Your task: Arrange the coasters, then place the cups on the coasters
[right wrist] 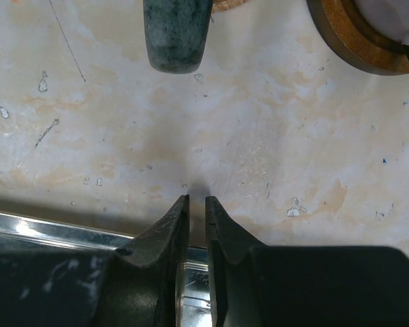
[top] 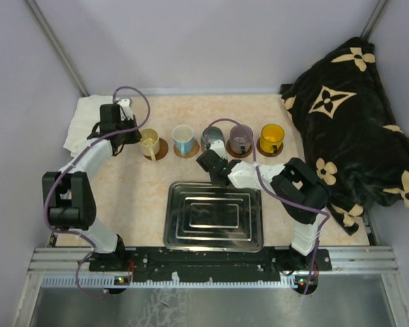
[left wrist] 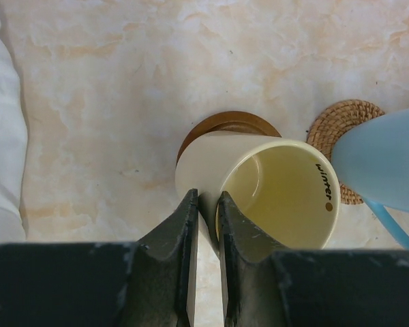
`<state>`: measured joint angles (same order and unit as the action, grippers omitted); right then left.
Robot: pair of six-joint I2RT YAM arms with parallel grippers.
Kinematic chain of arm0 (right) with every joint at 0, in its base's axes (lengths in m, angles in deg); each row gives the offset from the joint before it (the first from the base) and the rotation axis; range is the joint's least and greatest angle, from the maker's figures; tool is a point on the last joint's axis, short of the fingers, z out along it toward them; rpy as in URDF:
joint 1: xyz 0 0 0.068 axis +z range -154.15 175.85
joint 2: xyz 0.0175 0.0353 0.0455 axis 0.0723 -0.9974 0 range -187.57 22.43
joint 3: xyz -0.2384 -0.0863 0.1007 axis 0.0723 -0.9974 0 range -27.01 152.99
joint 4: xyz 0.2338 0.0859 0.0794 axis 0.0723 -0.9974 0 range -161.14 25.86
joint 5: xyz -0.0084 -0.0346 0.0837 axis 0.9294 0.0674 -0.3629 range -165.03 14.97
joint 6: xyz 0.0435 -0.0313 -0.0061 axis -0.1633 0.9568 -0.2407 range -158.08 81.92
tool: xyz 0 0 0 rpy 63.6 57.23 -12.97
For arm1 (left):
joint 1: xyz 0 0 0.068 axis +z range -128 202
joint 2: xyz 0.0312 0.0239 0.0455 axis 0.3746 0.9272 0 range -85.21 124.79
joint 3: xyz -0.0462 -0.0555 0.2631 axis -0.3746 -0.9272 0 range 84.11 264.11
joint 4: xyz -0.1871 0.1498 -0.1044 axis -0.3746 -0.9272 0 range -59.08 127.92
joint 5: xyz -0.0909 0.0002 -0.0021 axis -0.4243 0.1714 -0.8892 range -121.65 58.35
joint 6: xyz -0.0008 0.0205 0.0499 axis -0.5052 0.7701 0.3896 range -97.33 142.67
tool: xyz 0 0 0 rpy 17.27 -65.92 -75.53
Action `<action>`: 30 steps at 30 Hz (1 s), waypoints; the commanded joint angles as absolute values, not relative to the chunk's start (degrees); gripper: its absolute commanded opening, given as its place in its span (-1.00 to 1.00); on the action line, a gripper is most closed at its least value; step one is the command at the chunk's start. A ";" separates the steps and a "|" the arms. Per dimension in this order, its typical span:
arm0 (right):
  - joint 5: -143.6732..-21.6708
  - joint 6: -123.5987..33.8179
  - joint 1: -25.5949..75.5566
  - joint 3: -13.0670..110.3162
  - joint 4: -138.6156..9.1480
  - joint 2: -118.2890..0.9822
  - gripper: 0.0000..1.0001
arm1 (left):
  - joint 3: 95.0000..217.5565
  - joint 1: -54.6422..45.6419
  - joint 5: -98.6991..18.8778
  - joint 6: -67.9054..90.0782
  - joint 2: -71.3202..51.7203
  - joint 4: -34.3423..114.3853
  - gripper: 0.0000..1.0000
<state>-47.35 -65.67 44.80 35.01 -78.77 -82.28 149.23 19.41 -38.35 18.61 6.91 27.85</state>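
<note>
Five cups are in a row on or just above round brown coasters: cream-yellow (top: 150, 142), white and light blue (top: 183, 139), grey-blue (top: 210, 136), purple-grey (top: 241, 137) and orange-yellow (top: 272, 137). My left gripper (left wrist: 206, 201) is shut on the wall of the cream-yellow cup (left wrist: 273, 191), one finger inside the rim and one outside. That cup is held just above a dark coaster (left wrist: 221, 122). Beside it the light blue cup (left wrist: 385, 163) sits on a woven coaster (left wrist: 341, 122). My right gripper (right wrist: 196, 201) is shut and empty, low over the table just short of the grey-blue cup's handle (right wrist: 176, 37).
A steel tray (top: 172, 221) lies at the near middle, its edge (right wrist: 48, 228) under my right fingers. White cloth (top: 82, 119) lies at the back left. A black flowered blanket (top: 354, 122) fills the right side. A dark coaster (right wrist: 351, 41) shows at the right wrist view's top right.
</note>
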 commanded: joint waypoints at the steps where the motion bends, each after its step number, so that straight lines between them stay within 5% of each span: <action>1: -47.68 -66.03 44.06 36.01 -77.76 -82.35 -0.68 | 152.85 19.94 -41.72 17.86 7.32 33.09 -0.59; 30: -50.55 -69.83 44.71 30.49 -77.33 -79.48 -0.72 | 159.51 21.28 -51.37 24.62 14.89 27.67 -0.60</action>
